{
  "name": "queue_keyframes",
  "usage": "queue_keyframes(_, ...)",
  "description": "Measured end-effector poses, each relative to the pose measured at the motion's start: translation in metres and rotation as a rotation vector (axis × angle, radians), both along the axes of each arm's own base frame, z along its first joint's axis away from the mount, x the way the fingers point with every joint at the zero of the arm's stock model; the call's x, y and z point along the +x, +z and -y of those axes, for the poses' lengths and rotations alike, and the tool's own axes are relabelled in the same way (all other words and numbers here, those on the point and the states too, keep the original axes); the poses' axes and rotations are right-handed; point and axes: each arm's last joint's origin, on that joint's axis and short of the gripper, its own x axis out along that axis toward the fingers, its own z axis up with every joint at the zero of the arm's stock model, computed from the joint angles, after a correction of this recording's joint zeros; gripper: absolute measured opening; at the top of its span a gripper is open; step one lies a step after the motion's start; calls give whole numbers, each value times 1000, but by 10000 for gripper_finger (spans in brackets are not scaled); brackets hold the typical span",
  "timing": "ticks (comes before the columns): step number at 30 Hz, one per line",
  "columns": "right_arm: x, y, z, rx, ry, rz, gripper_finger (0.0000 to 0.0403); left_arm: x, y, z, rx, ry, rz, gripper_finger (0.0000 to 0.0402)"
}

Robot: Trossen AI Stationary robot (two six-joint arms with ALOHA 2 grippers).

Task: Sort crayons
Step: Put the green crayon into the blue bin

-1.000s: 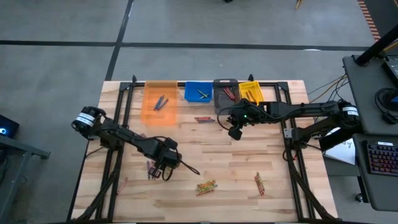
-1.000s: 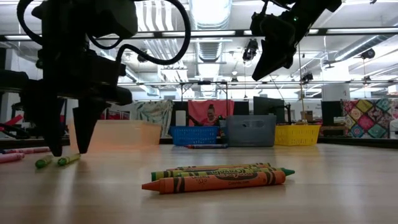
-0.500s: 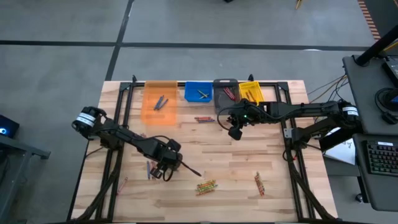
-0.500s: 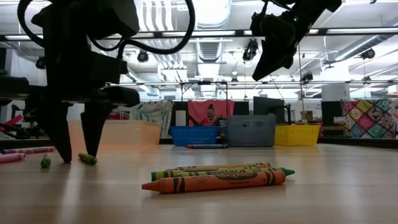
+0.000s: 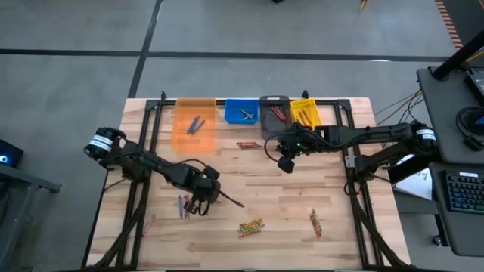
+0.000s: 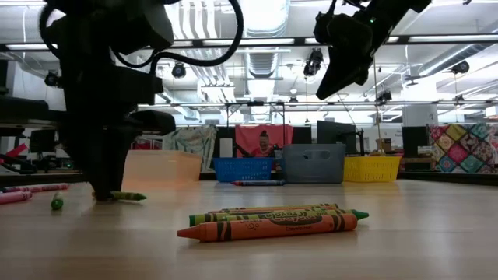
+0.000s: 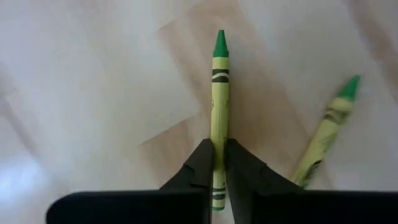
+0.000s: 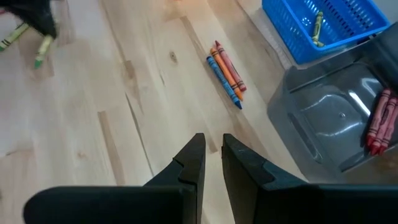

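Note:
My left gripper (image 7: 219, 155) stands over the table's left middle (image 5: 198, 202), shut on a green-yellow crayon (image 7: 217, 87). In the low view this crayon (image 6: 127, 196) pokes out beside the gripper. A second green crayon (image 7: 326, 130) lies flat close by. Other crayons lie in small bunches near the front (image 5: 251, 225), front right (image 5: 314, 222), left (image 5: 184, 204) and below the bins (image 5: 248, 144). My right gripper (image 8: 211, 152) hangs high over the table's far middle (image 5: 286, 162), barely open, with nothing between its fingers. My left gripper pinches the crayon's paper-wrapped shaft (image 7: 216, 134) between its two fingertips, nearer the flat end than the green tip. The fingers come steeply from above, one on each long side. The crayon lies level at the table's surface, its tip pointing away from the gripper.
Along the far edge stand an orange bin (image 5: 195, 125), a blue bin (image 5: 241, 111), a grey bin (image 5: 275, 113) and a yellow bin (image 5: 305, 112), each with crayons inside. The wood between the crayon bunches is bare. A cloth with a person's picture on it hangs in the room behind (image 6: 263, 144).
My left gripper has shut on the green-yellow crayon that lay between its open fingers. That crayon has turned on the table and now shows its long side in the low view. The second green crayon stays where it was.

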Motion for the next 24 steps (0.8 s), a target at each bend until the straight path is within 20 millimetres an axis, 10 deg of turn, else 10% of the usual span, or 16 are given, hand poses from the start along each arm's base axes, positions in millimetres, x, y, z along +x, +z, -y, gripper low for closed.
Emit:
queue_keyframes(10, 0, 11, 0, -32, 39, -22, 44, 2, 77, -61, -36, 222, 282, 1)
queue_keyframes(24, -9, 26, 45, -117, -13, -71, 42, 13, 181, -257, 68, 576, 579, 0)
